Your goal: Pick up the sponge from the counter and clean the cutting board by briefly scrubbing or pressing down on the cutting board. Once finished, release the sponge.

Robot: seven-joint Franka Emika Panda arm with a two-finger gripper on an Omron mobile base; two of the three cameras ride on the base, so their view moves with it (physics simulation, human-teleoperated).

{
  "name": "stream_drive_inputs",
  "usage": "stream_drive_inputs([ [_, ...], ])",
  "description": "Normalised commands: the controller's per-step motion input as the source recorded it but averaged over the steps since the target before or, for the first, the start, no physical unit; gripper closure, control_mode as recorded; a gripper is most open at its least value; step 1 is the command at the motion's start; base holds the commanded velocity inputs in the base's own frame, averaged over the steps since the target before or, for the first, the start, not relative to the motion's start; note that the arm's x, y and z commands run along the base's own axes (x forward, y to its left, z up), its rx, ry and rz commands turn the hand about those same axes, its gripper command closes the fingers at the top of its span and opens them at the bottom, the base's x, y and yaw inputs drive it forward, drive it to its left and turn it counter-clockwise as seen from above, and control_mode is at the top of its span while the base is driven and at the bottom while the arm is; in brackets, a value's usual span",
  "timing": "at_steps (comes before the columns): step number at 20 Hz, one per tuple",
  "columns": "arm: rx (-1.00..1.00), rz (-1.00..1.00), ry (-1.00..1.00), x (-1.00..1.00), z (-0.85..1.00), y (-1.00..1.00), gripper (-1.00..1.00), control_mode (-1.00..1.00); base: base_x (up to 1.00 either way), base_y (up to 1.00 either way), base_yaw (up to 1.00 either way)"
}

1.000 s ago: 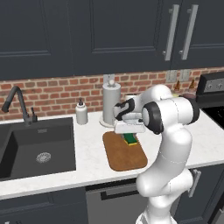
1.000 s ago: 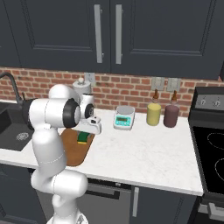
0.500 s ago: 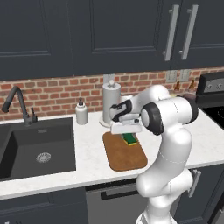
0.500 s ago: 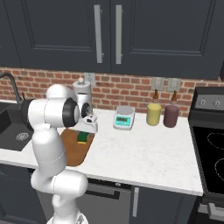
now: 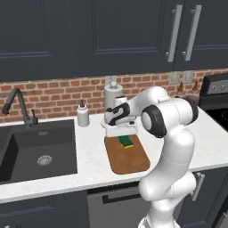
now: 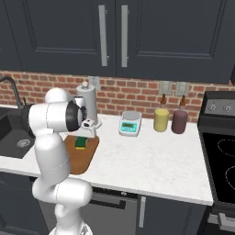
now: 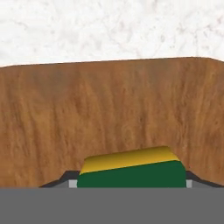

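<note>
Left base view: a white marbled worktop [image 5: 91,156] under a brick backsplash [image 5: 53,93] and dark cabinets [image 5: 67,35]; the sponge [image 5: 126,142] sits at the cutting board [image 5: 129,158]'s back end. Right base view: the end effector [image 6: 83,137] stands over it. Hand view: fingertips [image 7: 65,180] clenched on the sponge, short side spanning them.

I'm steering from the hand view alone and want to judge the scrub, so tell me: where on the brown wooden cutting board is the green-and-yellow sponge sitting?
Observer: The green-and-yellow sponge sits on the far end of the brown wooden cutting board, the end nearest the brick wall.
Operator: Is the gripper closed on it?
Observer: Yes, the gripper stands straight above the sponge and is shut on it.
Operator: What lies beyond the board's far edge?
Observer: A paper towel roll on a holder with a knob stands on the white marbled counter, just behind the hand.
Operator: Anything to the board's sides?
Observer: A dark inset sink is on one side, and a white kitchen scale with a teal display on the other.
</note>
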Motion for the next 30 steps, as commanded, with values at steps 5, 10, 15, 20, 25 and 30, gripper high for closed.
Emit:
stream_drive_inputs([
  [5, -0.01, 0.02, 0.00, 0.00, -0.08, 0.44, 1.00, -1.00, 0.00, 0.00, 0.00],
  [10, -0.01, 0.02, -0.01, 0.00, -0.08, 0.51, 1.00, -1.00, 0.00, 0.00, 0.00],
  [15, -0.01, 0.03, 0.00, -0.13, -0.26, 0.39, 1.00, -1.00, 0.00, 0.00, 0.00],
  [20, 0.00, 0.04, 0.00, -0.55, -0.33, 0.04, 1.00, -1.00, 0.00, 0.00, 0.00],
  [25, 0.00, 0.00, -0.03, -0.65, -0.06, 0.00, 1.00, -1.00, 0.00, 0.00, 0.00],
  [30, 0.00, 0.00, -0.07, -0.59, -0.02, 0.00, 1.00, -1.00, 0.00, 0.00, 0.00],
])
